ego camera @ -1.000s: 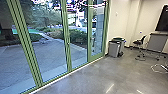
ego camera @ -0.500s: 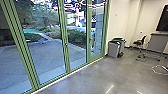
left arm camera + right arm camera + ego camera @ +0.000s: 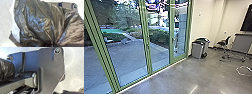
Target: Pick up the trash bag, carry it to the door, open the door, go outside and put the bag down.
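Grey floor (image 3: pixel 171 80) indoors: I seem to have the trash bag (image 3: pixel 37 22) lifted, door (image 3: pixel 171 51) and set-down remaining, jaws' state impossible to tell.

Green-framed glass (image 3: pixel 131 55) meets grey floor (image 3: pixel 184 77) beside a pale wall (image 3: pixel 204 22).

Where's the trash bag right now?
The trash bag is at the robot's left arm, filling much of the left wrist view, above a pale floor and partly covering the robot's dark base plate.

The yard (image 3: pixel 126 58) lies beyond the door (image 3: pixel 179 58); bins (image 3: pixel 197 50) stand right of it, a chair (image 3: pixel 223 43) farther right on the floor (image 3: pixel 184 77).
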